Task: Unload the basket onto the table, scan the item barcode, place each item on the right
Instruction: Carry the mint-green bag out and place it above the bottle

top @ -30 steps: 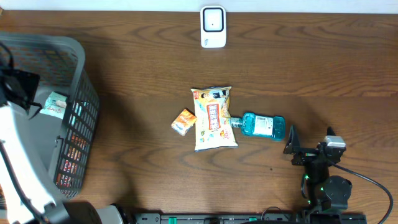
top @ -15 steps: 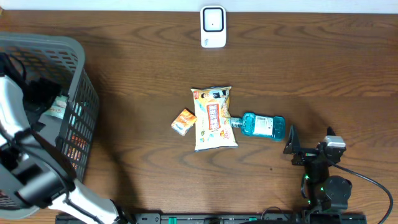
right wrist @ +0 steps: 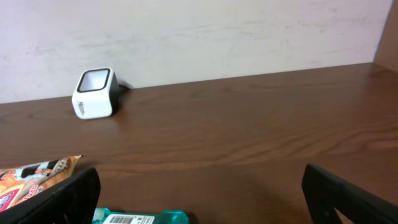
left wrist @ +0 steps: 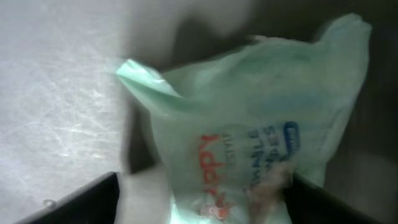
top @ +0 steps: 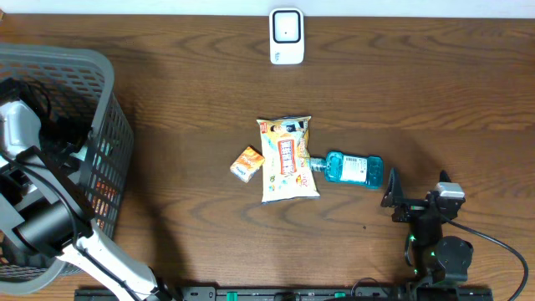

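Pale green packet (left wrist: 249,130) lies in the basket (top: 104,84), flanked by the left fingers (left wrist: 74,199), though whether they grip it I cannot tell, while the right fingers (right wrist: 62,193) stand released and empty; its slick, floppy film could slip out or crumple when lifted, spoiling the scan.

The left arm (top: 38,226) bends at the left edge, and its left gripper (left wrist: 205,196) points down with jaws apart. The right arm (top: 441,251) sits near right, with the right gripper (right wrist: 199,196) jaws wide apart.

L hand (left wrist: 205,208) deeper, narrower round pouch (left wrist: 249,112)
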Robot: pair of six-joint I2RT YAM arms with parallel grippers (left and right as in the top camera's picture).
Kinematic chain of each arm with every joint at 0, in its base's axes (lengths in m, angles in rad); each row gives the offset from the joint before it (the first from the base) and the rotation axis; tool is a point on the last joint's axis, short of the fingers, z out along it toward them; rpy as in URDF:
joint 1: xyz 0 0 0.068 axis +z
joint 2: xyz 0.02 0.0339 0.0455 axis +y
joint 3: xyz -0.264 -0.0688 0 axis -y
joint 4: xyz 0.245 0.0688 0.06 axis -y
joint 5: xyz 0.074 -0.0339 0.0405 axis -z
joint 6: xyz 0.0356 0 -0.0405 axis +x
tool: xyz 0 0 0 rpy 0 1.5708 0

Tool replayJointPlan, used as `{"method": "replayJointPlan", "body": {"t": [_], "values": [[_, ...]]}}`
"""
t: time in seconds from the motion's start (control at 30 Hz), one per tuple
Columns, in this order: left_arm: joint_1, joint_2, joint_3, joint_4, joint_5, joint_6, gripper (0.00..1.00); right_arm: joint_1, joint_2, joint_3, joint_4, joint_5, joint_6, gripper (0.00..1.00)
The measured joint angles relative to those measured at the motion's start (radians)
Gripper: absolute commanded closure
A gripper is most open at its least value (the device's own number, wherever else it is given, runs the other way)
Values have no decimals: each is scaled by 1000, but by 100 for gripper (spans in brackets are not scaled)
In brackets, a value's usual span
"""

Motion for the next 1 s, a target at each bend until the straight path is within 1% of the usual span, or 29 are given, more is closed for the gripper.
{"method": "replayJointPlan", "body": {"t": [0.07,0.1,0.27,0.4,0.53,0.63,0.83,0.93,1.0], "values": [[-1,0,0,1,7,20,89,0,0,0,0,0,0,1],[-1,0,0,1,10,30,92,0,0,0,0,0,0,1],[-1,-4,8,-15,13,66,92,0,0,0,0,0,0,1],[3,-11,8,-58,8,77,93,0,0,0,0,0,0,1],[18,-63,8,-82,3,78,93,0,0,0,0,0,0,1],[32,-191,8,-58,-4,77,93,0,0,0,0,0,0,1],[38,-570,34,46,-7,48,93,0,0,0,0,0,0,1],[37,-726,47,77,48,14,93,0,0,0,0,0,0,1],[25,-808,49,89,117,-4,93,0,0,0,0,0,0,1]]}}
